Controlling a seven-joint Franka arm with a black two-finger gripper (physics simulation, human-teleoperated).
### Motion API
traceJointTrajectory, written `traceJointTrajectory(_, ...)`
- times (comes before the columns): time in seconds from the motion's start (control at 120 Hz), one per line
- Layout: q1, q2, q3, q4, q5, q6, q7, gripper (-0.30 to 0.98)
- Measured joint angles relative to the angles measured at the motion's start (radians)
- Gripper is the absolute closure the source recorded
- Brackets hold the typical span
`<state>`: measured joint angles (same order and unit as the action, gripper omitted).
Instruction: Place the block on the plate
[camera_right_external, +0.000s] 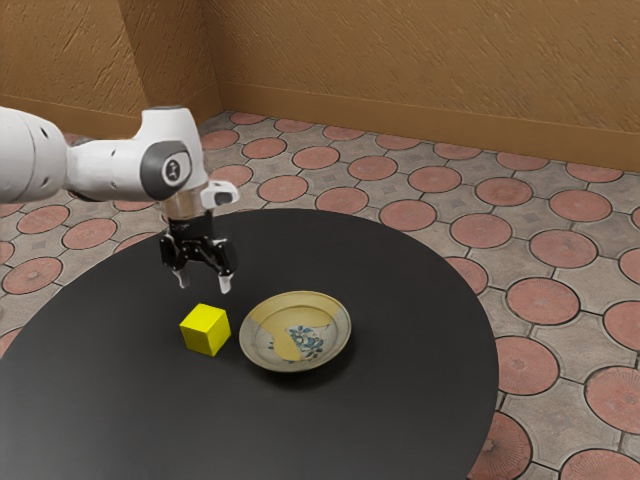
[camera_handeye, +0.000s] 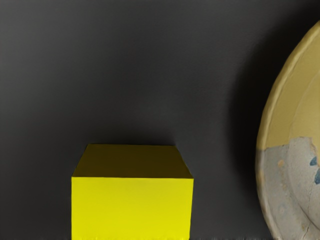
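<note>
The fingers (camera_right_external: 225, 284) stand apart, released, above the tabletop (camera_right_external: 390, 420). The block (camera_right_external: 205, 330) sits on it, near the plate (camera_right_external: 295, 333).

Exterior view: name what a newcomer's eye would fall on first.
Probably the bright yellow block, vivid on the black table. Next, likely the plate with its blue painted motif, toward the exterior view's right of the block. Then the black tool, open above the table.

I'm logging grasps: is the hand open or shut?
Open: in the exterior view the hand has its two fingers apart, nothing between them; the block sits on the table.
</note>
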<state>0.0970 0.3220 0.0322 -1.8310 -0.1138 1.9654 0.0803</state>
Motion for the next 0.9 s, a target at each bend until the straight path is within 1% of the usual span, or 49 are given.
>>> traceJointTrajectory(0.275, 0.000, -0.033, -0.001, -0.094, -0.003, 0.088, 0.023, 0.00)
traceJointTrajectory(0.492, 0.000, -0.004, -0.002, -0.135, -0.027, 0.151, 0.046, 0.00)
traceJointTrajectory(0.9, 0.001, 0.063, 0.000, -0.142, -0.043, 0.226, 0.086, 0.00)
